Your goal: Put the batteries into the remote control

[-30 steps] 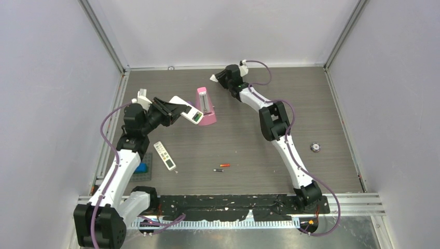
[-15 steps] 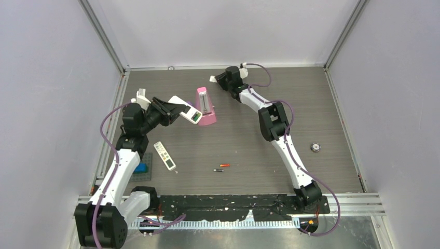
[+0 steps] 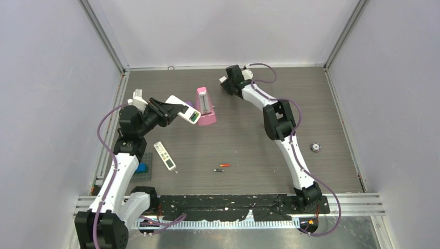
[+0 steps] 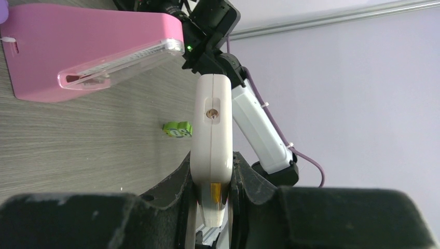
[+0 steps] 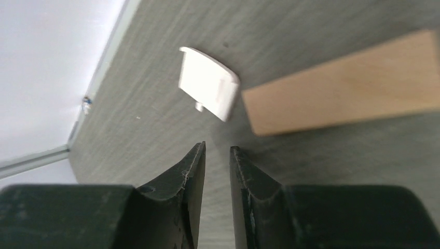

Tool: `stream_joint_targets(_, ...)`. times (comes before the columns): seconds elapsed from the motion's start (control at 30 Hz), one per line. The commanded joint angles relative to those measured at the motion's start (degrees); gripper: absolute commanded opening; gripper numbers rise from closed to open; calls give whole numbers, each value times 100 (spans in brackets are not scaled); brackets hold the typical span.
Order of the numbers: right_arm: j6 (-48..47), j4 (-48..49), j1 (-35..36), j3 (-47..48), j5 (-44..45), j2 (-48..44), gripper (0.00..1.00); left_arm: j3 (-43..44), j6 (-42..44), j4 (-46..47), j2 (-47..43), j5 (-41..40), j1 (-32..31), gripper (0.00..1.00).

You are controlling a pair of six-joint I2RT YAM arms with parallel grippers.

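Note:
My left gripper [image 3: 167, 110] is shut on a white remote [image 3: 184, 110] and holds it off the table beside a pink metronome [image 3: 206, 106]. In the left wrist view the white remote [image 4: 211, 124] stands edge-on between my fingers, with the pink metronome [image 4: 78, 46] to its upper left. Two batteries lie on the mid table: a red-orange one [image 3: 224, 165] and a dark one [image 3: 218, 169]. My right gripper [image 3: 229, 87] is at the back of the table. Its jaws [image 5: 217, 147] are slightly apart and empty. A white battery cover [image 5: 208, 91] lies just ahead of them.
A second white remote [image 3: 164, 155] lies at the front left, with a blue object [image 3: 141, 167] beside it. A round dark object [image 3: 315, 147] sits at the right. A wooden block [image 5: 342, 83] lies by the cover. A small green thing [image 4: 177, 129] lies beyond the held remote.
My right gripper has swung right at the back, and the white cover has shifted right with it. My left arm has held the white remote almost still.

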Motion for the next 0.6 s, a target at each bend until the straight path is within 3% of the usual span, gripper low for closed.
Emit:
stream_joint_targets(0.0, -204, -756, -6, -702, 502, -881, 30, -95, 38, 192, -262, 146, 42, 0)
stream_joint_targets(0.2, -637, -307, 6, -1705, 431, -1621, 30, -251, 49, 145, -507, 145, 48, 0)
stream_joint_targets(0.3, -1221, 184, 0, -1839, 52, -1769, 39, -288, 45, 134, -580, 177, 53, 0)
stream_joint_targets(0.4, -1479, 1339, -24, -2043, -357, -1765, 50, -293, 53, 93, -642, 199, 48, 0)
stream_joint_targets(0.47, -1378, 2268, -53, -2253, -634, -1721, 52, -284, 61, 47, -687, 203, 49, 0)
stream_joint_targets(0.57, -1057, 2900, -77, -2082, -738, -1386, 53, -288, 74, -55, -765, 175, 50, 0)
